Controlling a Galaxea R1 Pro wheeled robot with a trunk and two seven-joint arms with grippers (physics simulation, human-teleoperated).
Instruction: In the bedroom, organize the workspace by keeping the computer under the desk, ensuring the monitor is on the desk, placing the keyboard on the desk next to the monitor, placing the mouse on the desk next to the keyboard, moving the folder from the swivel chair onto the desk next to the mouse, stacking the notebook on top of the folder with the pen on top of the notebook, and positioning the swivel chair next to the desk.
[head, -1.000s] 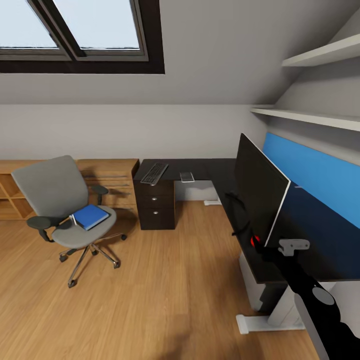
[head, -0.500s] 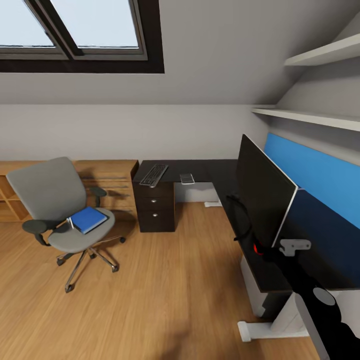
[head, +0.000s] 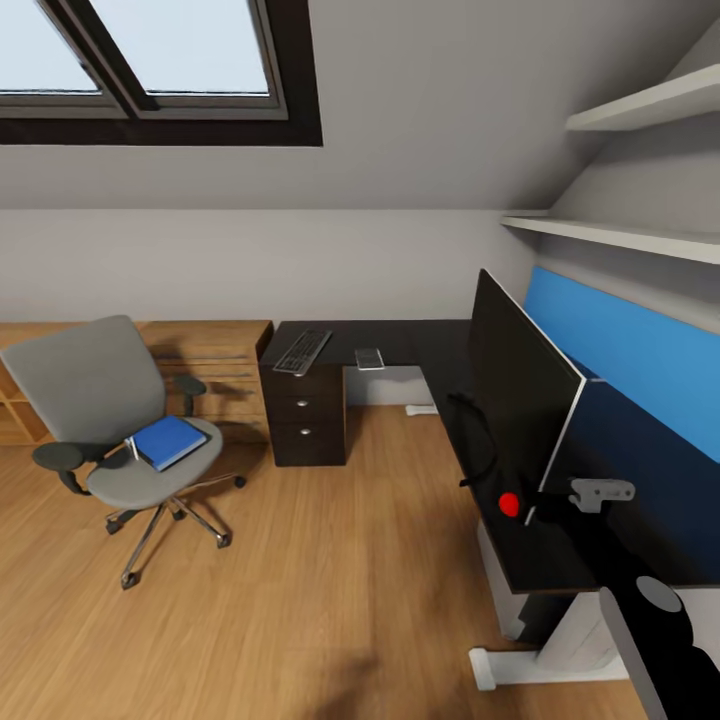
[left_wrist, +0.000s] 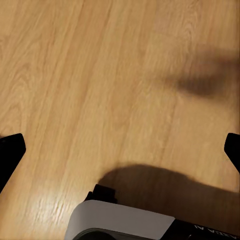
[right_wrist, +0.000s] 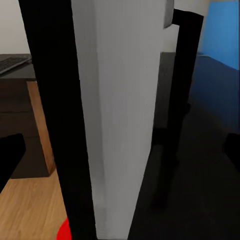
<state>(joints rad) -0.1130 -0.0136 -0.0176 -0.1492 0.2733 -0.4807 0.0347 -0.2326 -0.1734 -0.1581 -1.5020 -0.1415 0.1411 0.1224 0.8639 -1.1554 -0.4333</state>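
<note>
Right arm up at the screen's near edge, left hand down over the floor.
The black right arm reaches up from the lower right to the wide black flat monitor standing on the black-topped L-shaped table; the right hand's fingers spread wide either side of the monitor's thin edge, not clamped. Left hand gapes open over wood floor. Bright-blue folder lies on the grey swivel chair.

i see glossy wood floor, a matt black desk, a cloth-padded swivel chair.
</note>
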